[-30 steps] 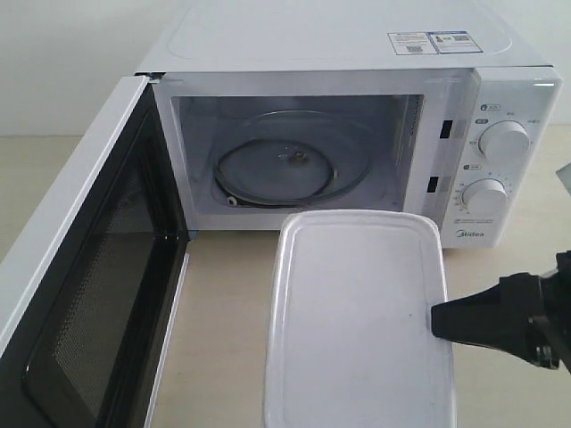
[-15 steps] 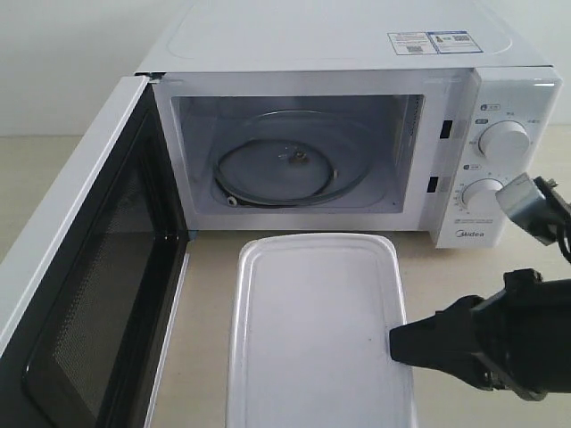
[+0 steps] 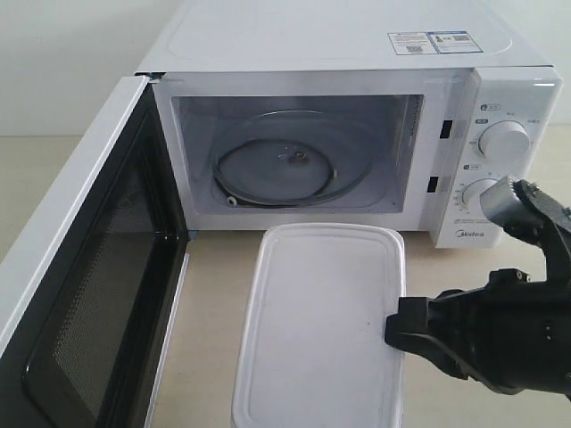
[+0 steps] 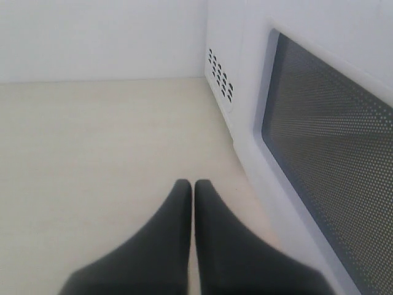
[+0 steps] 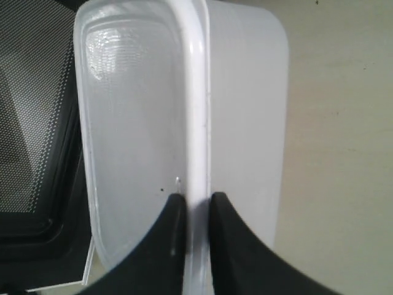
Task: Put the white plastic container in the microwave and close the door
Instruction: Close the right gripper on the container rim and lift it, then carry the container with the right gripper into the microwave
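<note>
You had the right gripper [image 5: 193,206] pinching the long-side rim of the rectangular translucent-white plastic container [image 3: 317,312]. The box lay over the pale bench [image 3: 214,294] toward its near edge, just before the open cavity of the white boxy microwave [image 3: 339,36]. It looked light, thin-walled and slippery, and that rim would likely flex, so a gentle, level hold suited it. Your left gripper [image 4: 191,193] was pressed together, empty, beside the open white-framed door [image 4: 331,147].

Brand mark "Midea" [image 3: 470,234] in grey on the microwave [image 3: 312,36], right panel, just below the lower knob [image 3: 475,191]. Two stickers [image 3: 429,42] on the top carry print too small to read. Markings around the knobs are likewise illegible.
</note>
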Available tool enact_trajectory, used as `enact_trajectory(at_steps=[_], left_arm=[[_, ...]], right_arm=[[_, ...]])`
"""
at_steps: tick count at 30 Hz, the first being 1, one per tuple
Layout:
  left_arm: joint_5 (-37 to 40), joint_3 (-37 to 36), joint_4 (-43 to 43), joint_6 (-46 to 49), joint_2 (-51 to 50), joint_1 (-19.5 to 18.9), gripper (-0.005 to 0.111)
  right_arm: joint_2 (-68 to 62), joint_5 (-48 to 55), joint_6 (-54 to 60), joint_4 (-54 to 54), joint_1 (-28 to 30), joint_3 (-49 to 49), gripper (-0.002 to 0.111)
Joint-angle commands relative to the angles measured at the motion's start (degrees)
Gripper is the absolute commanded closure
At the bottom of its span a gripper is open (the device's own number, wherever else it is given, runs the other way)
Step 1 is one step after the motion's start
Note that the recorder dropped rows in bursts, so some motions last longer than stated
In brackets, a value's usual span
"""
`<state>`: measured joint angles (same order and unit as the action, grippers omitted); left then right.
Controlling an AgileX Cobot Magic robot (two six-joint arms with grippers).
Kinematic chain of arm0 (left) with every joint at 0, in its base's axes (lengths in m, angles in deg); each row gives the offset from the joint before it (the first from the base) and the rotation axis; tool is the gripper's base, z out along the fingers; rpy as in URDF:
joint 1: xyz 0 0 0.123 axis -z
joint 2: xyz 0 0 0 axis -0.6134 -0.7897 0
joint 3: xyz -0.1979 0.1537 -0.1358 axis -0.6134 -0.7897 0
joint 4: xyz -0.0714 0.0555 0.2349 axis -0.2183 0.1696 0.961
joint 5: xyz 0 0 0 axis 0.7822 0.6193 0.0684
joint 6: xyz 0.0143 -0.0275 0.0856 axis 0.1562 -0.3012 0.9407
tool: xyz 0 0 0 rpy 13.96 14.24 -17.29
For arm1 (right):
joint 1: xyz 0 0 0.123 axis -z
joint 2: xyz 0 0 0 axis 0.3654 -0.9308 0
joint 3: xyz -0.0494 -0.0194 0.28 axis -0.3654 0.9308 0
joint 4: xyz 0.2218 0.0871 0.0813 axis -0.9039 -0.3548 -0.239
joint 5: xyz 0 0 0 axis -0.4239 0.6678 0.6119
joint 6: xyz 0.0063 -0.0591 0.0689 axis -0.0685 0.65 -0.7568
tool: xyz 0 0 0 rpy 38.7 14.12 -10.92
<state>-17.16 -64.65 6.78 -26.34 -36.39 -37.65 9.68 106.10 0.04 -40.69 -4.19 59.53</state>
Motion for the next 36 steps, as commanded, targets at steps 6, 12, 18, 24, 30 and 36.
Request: enact_trajectory(at_steps=[6,12,18,24,30,36], left_arm=[[-0.26,-0.16,0.03,0.00,0.15,0.36,0.103],[-0.26,-0.16,0.03,0.00,0.15,0.36,0.103],[-0.26,-0.16,0.03,0.00,0.15,0.36,0.103],[-0.26,-0.16,0.03,0.00,0.15,0.36,0.103],[-0.26,-0.16,0.03,0.00,0.15,0.36,0.103],[-0.38,-0.16,0.03,0.00,0.15,0.36,0.103]], right_arm=[[0.56,-13.27,-19.37,11.75,-7.81,-0.85,0.109],[0.56,-20.07,-49.65,36.23,-11.27,-1.38,0.109],[0.56,-34.88,-96.39,75.61,-12.89,0.78,0.109],[0.56,-49.28,-104.08,75.64,-12.89,5.60,0.109],[-2.13,-53.47,-105.64,75.64,-12.89,5.76,0.109],[-9.41,-57.79,-106.55,75.64,-12.89,5.76,0.109]])
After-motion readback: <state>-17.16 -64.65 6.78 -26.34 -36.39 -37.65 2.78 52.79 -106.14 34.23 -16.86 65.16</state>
